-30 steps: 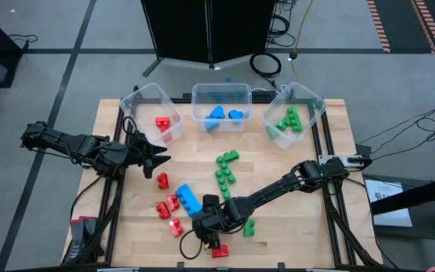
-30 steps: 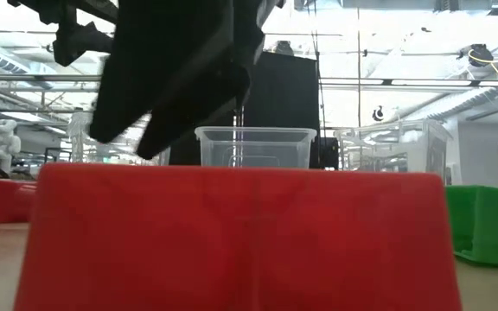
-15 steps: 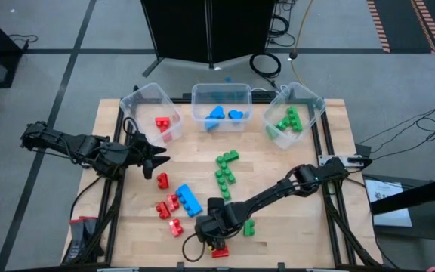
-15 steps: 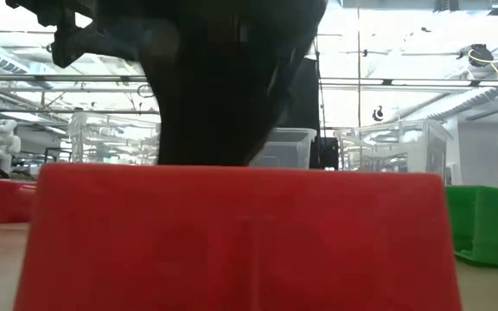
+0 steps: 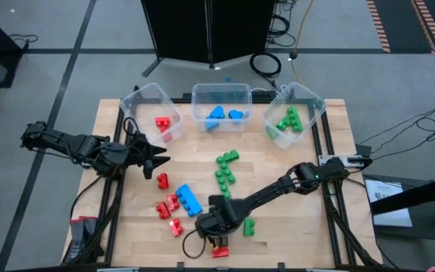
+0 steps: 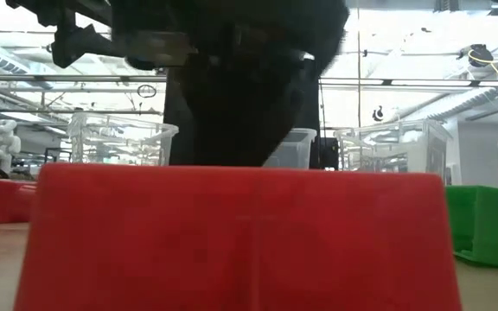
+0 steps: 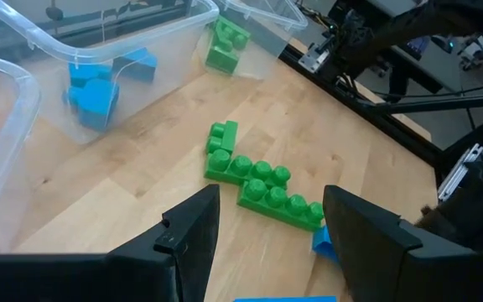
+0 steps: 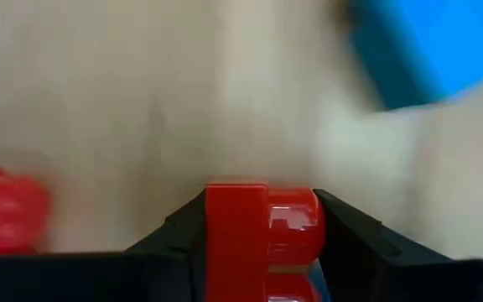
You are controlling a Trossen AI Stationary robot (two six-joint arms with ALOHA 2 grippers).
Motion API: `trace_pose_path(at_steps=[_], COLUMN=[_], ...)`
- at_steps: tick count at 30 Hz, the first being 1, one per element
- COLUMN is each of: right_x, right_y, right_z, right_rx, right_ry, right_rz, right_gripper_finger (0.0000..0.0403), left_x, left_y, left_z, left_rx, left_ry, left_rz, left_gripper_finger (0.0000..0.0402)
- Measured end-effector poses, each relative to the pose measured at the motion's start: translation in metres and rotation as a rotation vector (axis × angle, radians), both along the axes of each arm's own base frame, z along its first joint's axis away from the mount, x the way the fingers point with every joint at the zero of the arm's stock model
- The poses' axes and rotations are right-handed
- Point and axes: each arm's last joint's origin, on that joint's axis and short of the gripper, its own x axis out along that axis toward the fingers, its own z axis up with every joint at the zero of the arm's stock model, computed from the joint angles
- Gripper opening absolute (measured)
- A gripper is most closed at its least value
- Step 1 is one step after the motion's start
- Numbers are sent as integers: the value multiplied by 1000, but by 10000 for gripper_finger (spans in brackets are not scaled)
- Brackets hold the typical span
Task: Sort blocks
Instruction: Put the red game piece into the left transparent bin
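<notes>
We see a red block (image 8: 262,231) clamped between the right gripper's (image 5: 219,243) two dark fingers at the table's near edge, and the same brick fills the low view as a wide red slab (image 6: 236,238). Around it on the wooden table (image 5: 308,227) lie loose blocks: a red cluster (image 5: 168,210), a lone red piece (image 5: 161,180), a long blue brick (image 5: 189,199) and a chain of green ones (image 5: 223,172), with another green block (image 5: 248,226) just beside the right arm. At the far edge we have three clear bins: the left bin (image 5: 151,112) holds a red block, the middle bin (image 5: 221,106) blue ones, the right bin (image 5: 293,113) green ones. The left gripper (image 5: 162,159) hovers over the table's left side near the lone red piece, its fingers (image 7: 187,231) apart and holding nothing. We can read no writing or labels anywhere.
</notes>
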Motion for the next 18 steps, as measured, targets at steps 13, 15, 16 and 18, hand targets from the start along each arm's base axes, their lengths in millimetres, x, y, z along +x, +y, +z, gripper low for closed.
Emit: trace_pose_path(at_steps=[13, 15, 16, 18], right_x=[21, 24, 26, 31], right_y=[-130, -155, -167, -191], right_z=[118, 130, 132, 134], right_rx=[-82, -99, -104, -113], right_ry=[-388, -449, -479, -524], right_rz=[-149, -191, -213, -259], right_gripper_finger=[152, 152, 152, 152], left_x=[0, 0, 0, 0], left_y=[0, 0, 0, 0], left_z=[0, 0, 0, 0], left_rx=[6, 6, 6, 6], left_ry=[2, 2, 2, 3], left_rz=[-3, -3, -2, -2], left_gripper_finger=[209, 209, 209, 209])
